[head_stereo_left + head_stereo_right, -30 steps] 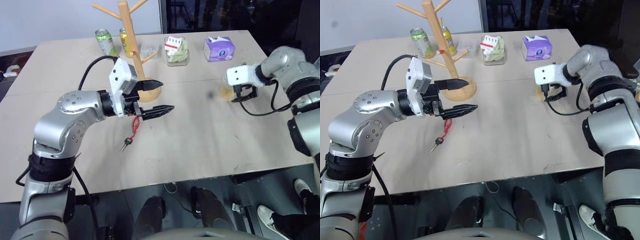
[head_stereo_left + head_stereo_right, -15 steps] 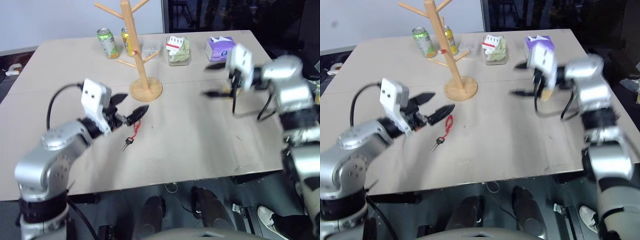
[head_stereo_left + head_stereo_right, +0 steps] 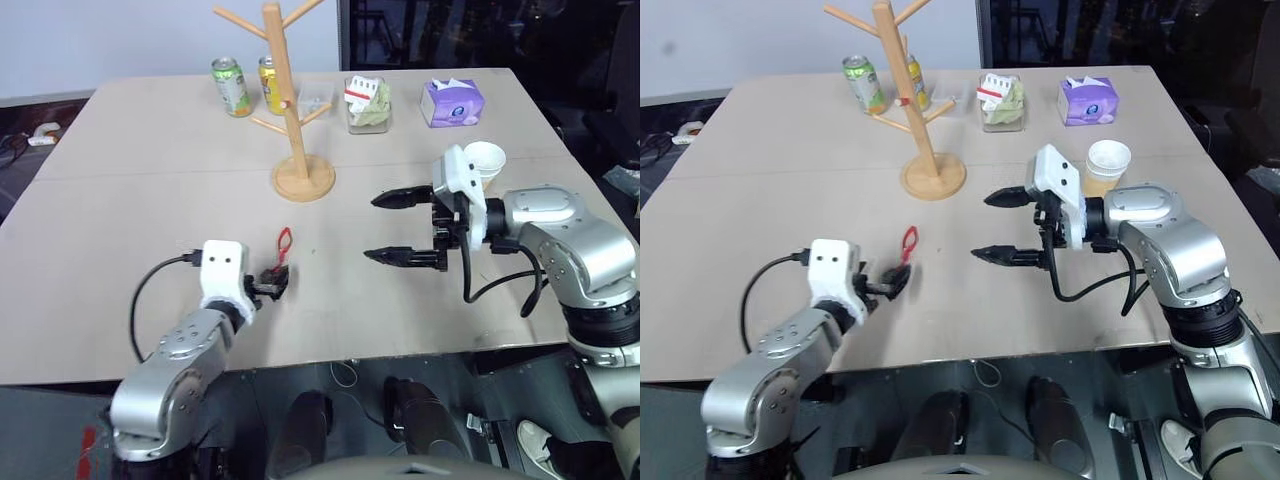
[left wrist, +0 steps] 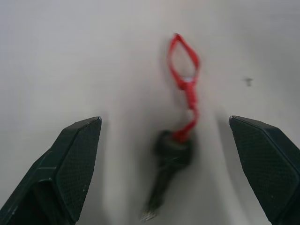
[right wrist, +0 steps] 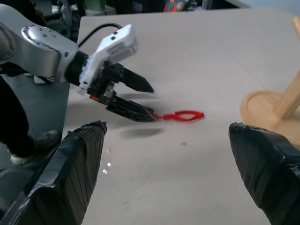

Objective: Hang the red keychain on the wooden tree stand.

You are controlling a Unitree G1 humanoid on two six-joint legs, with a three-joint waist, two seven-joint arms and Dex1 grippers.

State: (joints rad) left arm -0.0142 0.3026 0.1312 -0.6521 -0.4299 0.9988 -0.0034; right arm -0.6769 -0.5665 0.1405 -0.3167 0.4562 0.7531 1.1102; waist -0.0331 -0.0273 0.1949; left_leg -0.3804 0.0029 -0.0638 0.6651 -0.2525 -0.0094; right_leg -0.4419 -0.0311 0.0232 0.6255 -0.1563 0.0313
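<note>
Left wrist view: red cord keychain with dark key (image 4: 180,117) lies lengthwise between the spread, empty left gripper (image 4: 171,173) fingers, key end nearest, near the table's (image 3: 150,200) front edge.

I read this as a lab or office test room. In front of me is a plain beige table (image 3: 120,200) made of two tops pushed together, staged with props along its far edge: two cans (image 3: 232,86), a tissue box (image 3: 452,102), a clear tub (image 3: 367,103). Behind stand a bare pale wall (image 3: 110,40) and a dark glass pane (image 3: 480,30). Cables (image 3: 30,140) lie on the floor.
</note>
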